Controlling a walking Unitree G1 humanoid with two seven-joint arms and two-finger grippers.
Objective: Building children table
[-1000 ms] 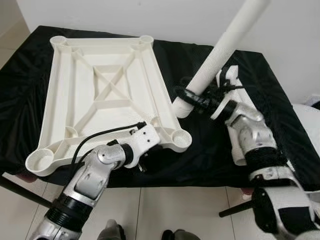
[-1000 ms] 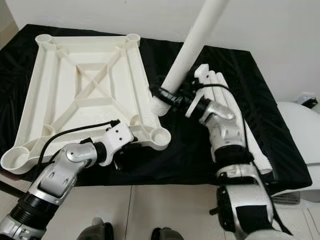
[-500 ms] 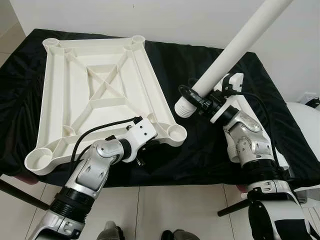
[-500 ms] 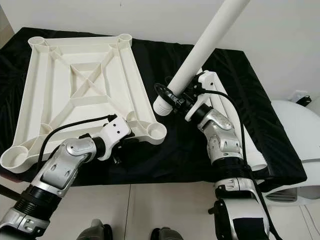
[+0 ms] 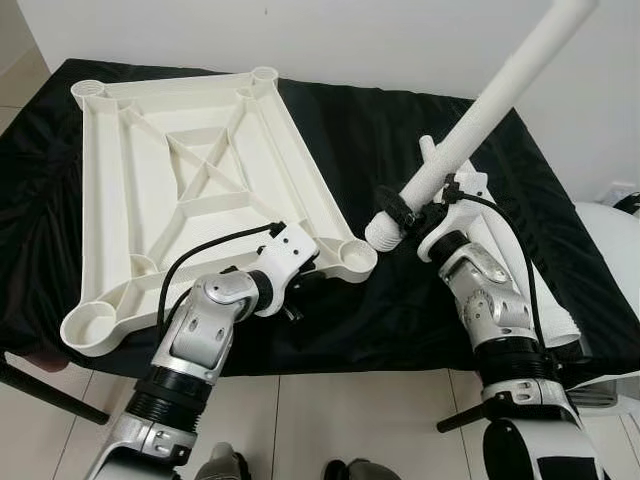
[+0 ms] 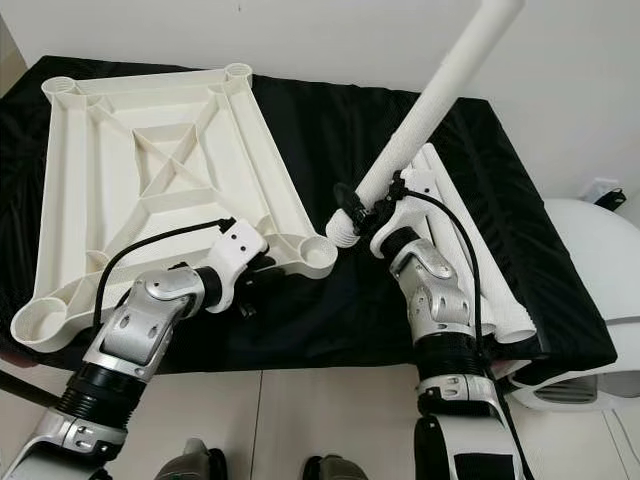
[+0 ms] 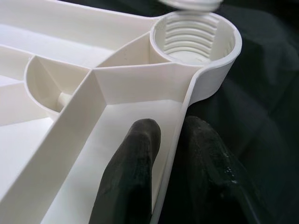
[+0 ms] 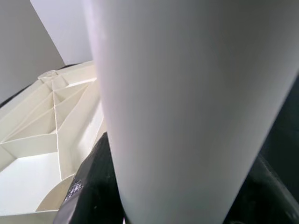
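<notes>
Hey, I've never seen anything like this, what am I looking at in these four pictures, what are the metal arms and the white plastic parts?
This is a humanoid robot putting together a child's table. The two wide pictures come from cameras in its head, looking down at a black cloth. On it lies the white tabletop, upside down, with a threaded socket at the near corner. The other two pictures come from cameras on its wrists. The left gripper pinches the tabletop's edge, one finger on each side of the rim. The right gripper is shut on a long white table leg, held tilted, its threaded end close beside that socket but not in it. More legs lie on the cloth by the right arm.
</notes>
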